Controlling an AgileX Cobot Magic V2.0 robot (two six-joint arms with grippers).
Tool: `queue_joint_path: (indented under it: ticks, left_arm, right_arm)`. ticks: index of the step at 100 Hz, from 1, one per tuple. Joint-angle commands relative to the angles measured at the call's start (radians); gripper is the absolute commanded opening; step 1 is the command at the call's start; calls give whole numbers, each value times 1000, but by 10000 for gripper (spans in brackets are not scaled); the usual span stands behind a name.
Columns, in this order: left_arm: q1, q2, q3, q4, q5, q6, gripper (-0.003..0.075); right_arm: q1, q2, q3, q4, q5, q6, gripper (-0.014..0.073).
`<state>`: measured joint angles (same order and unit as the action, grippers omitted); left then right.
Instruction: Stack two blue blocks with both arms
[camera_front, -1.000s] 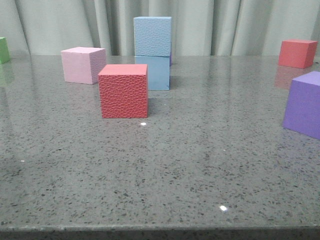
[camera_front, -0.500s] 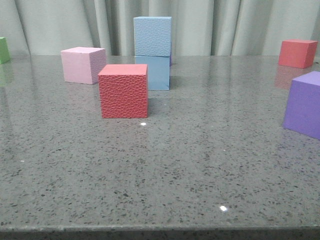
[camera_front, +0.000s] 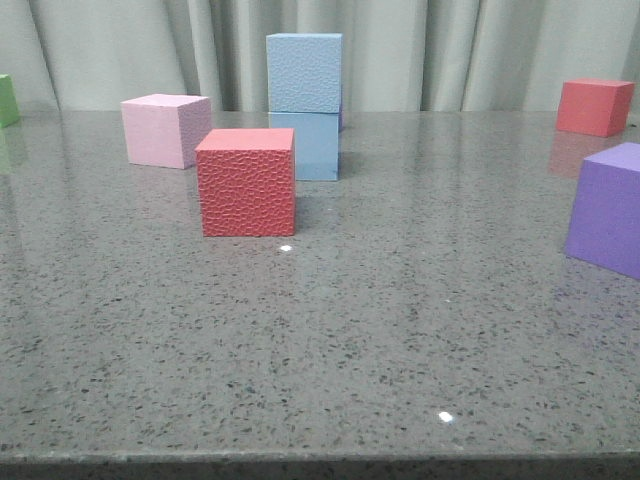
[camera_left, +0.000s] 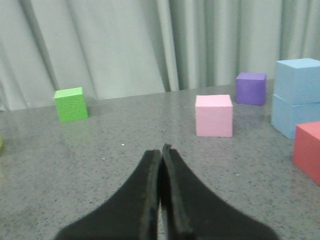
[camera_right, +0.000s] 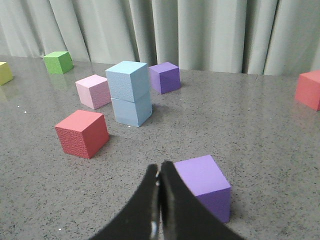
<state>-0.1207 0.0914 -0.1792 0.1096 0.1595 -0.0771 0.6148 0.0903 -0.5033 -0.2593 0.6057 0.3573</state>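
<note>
Two light sky-blue blocks stand stacked at the table's back middle: the upper block sits squarely on the lower block. The stack also shows in the left wrist view and in the right wrist view. No gripper shows in the front view. My left gripper is shut and empty, well away from the stack. My right gripper is shut and empty, beside a purple cube.
A red pebbled cube stands just in front of the stack, a pink cube to its left. A purple cube sits at the right edge, another red cube at back right, a green cube at far left. A small purple cube stands behind the stack.
</note>
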Motion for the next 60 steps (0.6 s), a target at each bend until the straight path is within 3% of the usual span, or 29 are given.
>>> queue_joint_path:
  ticks: [1, 32, 60]
  left_arm:
    - [49, -29, 20, -16, -121, 5, -19]
    - [127, -130, 188, -80, -160, 5, -19]
    - [130, -128, 188, -81, -150, 5, -19]
  right_arm:
    - [-1, 13, -20, -25, -82, -7, -113]
    - [-1, 13, -20, -25, -82, -7, -113]
    - [-1, 13, -20, -25, -83, -7, -113]
